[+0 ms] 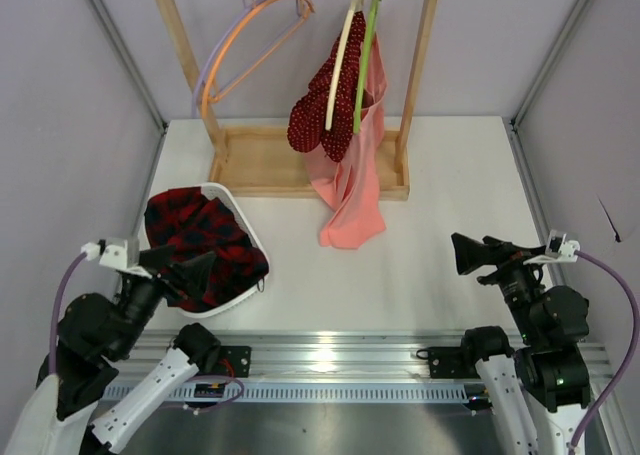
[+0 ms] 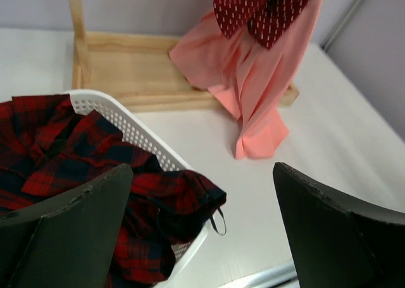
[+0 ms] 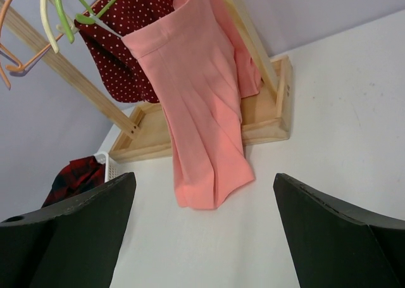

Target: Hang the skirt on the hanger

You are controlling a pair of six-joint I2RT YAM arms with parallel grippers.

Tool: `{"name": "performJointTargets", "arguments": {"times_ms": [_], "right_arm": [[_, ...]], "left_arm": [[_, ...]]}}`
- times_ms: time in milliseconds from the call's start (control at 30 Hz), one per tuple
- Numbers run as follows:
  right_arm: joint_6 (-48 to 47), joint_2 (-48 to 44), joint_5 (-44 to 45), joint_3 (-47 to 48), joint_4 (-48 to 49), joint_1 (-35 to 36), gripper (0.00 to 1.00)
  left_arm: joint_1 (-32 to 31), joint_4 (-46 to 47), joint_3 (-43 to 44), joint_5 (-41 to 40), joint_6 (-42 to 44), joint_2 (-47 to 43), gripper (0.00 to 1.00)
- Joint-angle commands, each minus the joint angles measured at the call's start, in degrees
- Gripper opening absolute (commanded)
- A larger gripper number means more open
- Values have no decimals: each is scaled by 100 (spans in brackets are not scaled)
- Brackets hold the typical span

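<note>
skirt: the skirt (image 1: 322,110) hangs on the hanger (image 1: 343,60) at the wooden rack (image 1: 418,75), touching a pink cloth (image 1: 352,200).
left gripper (image 1: 197,271): spread wide, empty, over the basket (image 1: 225,193).
right gripper (image 1: 464,255): spread wide, empty, well apart from the rack.
progress: task seems finished; nothing left.

no readable text, labels, or numbers anywhere

Skirt (image 1: 318,115) matt dotted cloth; rack (image 1: 270,163) bare smooth wood; basket (image 2: 130,130) perforated white plastic.
</note>
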Motion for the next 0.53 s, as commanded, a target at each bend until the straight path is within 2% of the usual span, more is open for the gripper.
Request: {"name": "performJointTargets", "arguments": {"times_ms": [0, 133, 500], "right_arm": [[273, -218, -99, -226, 101, -17, 99], [238, -87, -195, -200, 56, -17, 99], [88, 45, -20, 72, -66, -17, 99]], "left_arm": [[-27, 326, -220, -416, -299, -542, 99], [-27, 397, -380, -452, -536, -728, 100], [-27, 300, -292, -592, -466, -210, 99]]}}
